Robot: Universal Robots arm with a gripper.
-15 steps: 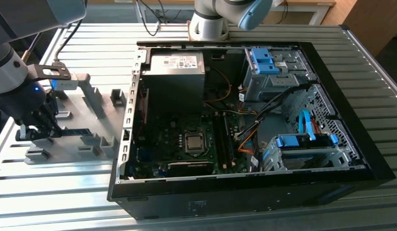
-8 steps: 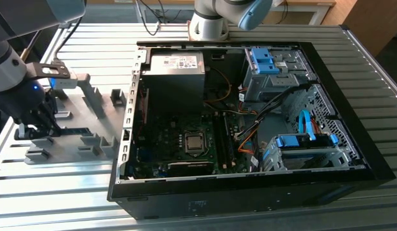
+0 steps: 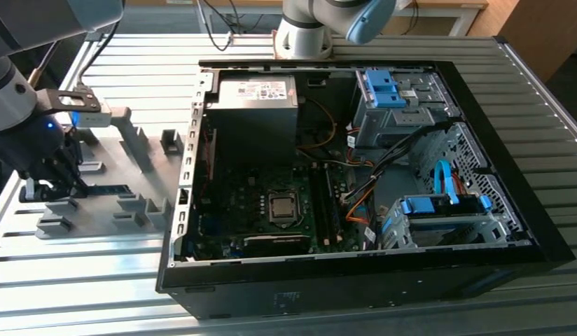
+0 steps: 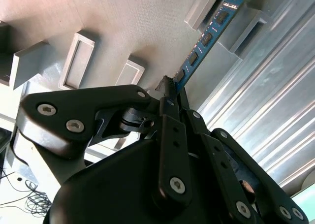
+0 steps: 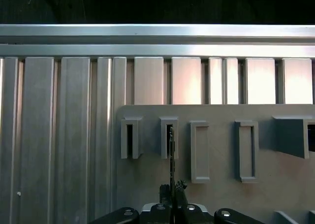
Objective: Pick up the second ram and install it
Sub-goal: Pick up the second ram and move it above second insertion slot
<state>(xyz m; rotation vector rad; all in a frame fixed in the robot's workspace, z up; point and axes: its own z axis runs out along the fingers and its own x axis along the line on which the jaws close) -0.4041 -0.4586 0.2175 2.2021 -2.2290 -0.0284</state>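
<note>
The hand is closed on the middle of the second ram, its two fingers pinching the flat faces of the blue strip. That hold looks chosen so the long lower edge stays free for seating. The strip is held on its edge above the grey fixture, and its far end is clear of the slotted block. The first wrist view looks straight along the board, which shows there as a thin dark line running over a slot. I judge that the blocks are there to hold the ram upright and square, so the fingers can come down on either side of it. The fixture lies on the ribbed metal surface, just beside the open computer case and on the exterior view's left of it. The case lies on its side with its panel off, so its inside faces up. In it are the power-supply box, the motherboard with its processor socket, two drive cages with blue latches, and loose cables. Long dark memory slots run beside the socket. I cannot tell whether any of them is filled.
</note>
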